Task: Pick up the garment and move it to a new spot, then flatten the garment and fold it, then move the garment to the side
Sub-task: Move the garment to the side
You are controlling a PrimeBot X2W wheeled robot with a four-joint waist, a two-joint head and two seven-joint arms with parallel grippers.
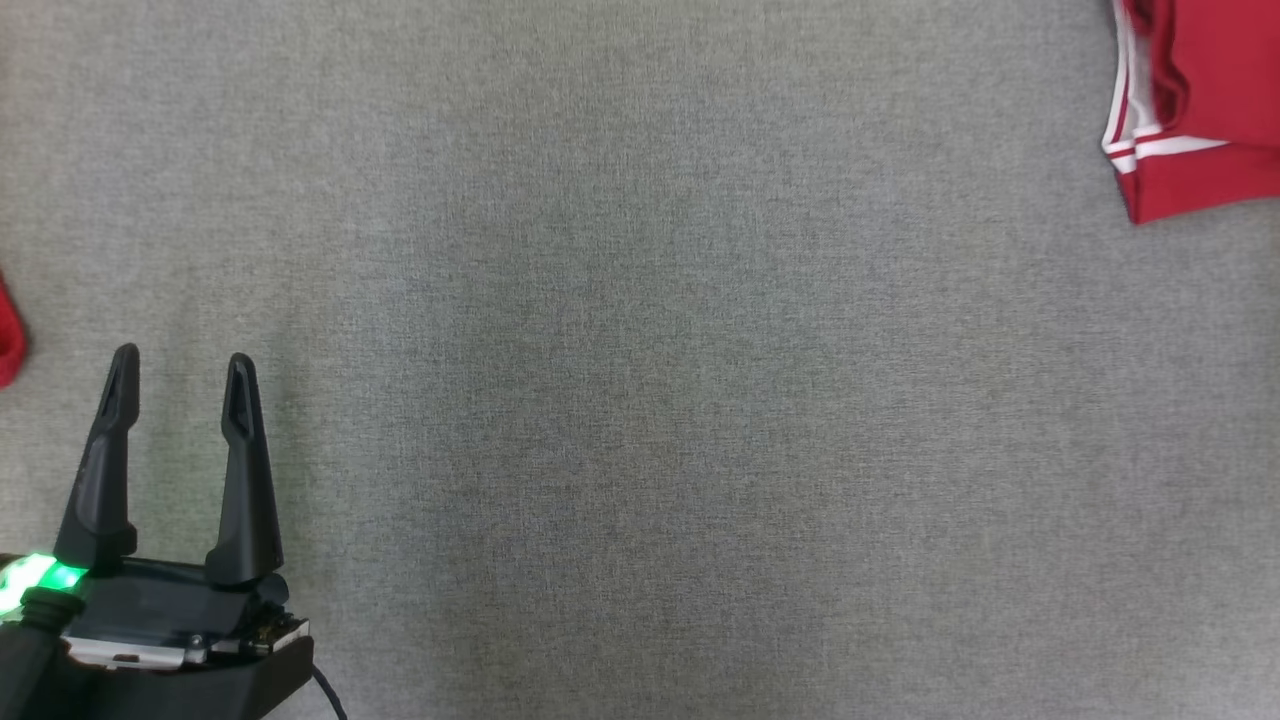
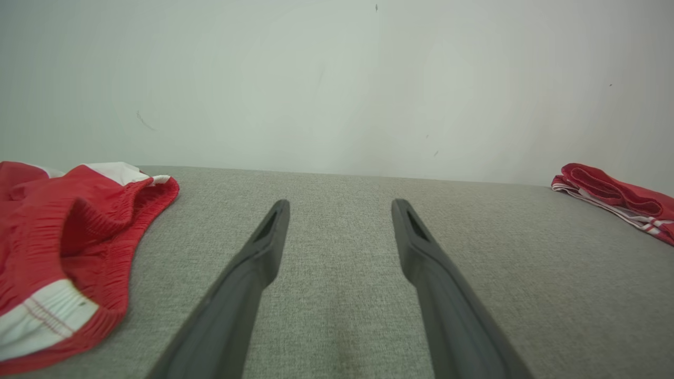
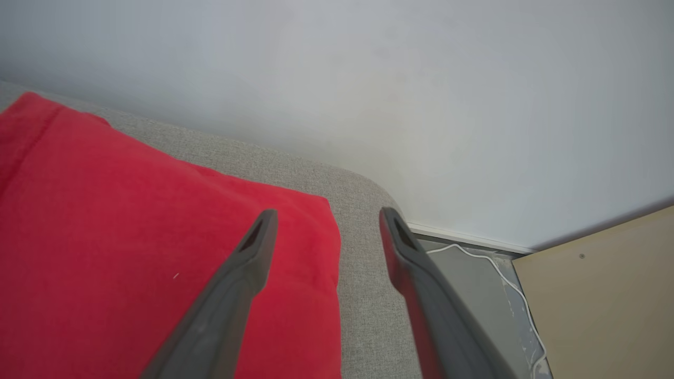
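A folded red garment (image 1: pixel 1200 100) with white stripes lies at the far right corner of the grey cloth surface (image 1: pixel 640 360). The left wrist view shows the garment (image 2: pixel 616 197) far off to the right. My right gripper (image 3: pixel 326 218) hovers open just above the garment's (image 3: pixel 131 237) near corner, with nothing between its fingers. My left gripper (image 1: pixel 182 365) stands open and empty at the lower left, low over bare surface, and its own view shows the left gripper (image 2: pixel 339 208) pointing at the pale wall.
A second, crumpled red garment (image 2: pixel 63 247) with white side panels lies left of my left gripper, a sliver of it (image 1: pixel 8 335) at the head view's left edge. Beyond the surface's rounded corner (image 3: pixel 368 195) are floor, a white cable (image 3: pixel 505 284) and a tan board (image 3: pixel 605 295).
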